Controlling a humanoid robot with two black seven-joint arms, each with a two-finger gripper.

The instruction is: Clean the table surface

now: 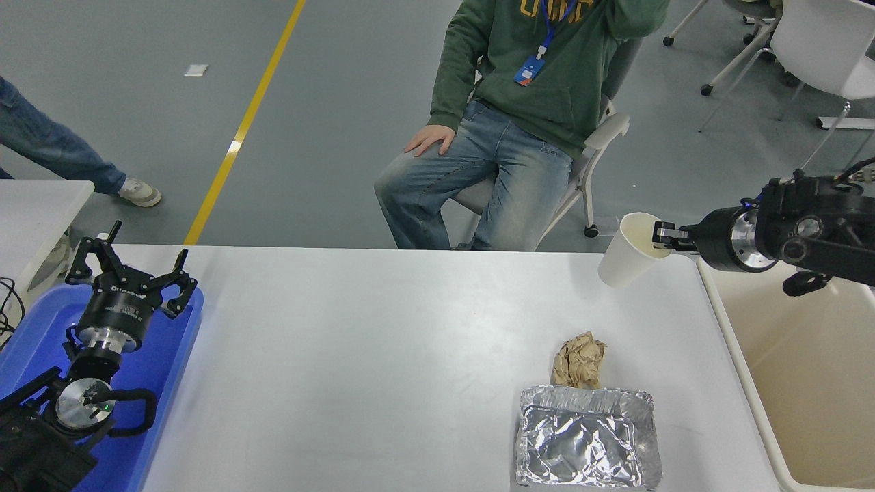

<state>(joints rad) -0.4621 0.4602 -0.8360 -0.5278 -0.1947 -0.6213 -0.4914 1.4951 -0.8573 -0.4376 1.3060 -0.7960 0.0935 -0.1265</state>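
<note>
At about eight o'clock the left gripper (130, 270) is seen parked over a blue tray (167, 362), its fingers spread apart. The table surface (355, 369) fills the lower middle, from nine o'clock across to four. A crumpled brown paper ball (580, 360) is found at five o'clock, touching the far rim of a foil tray (588, 446) just below it. At three o'clock a white paper cup (629, 260) is held tilted above the table's far right corner, its rim pinched by the right gripper (662, 237). A beige bin (806, 383) is seen at four o'clock, beside the table.
</note>
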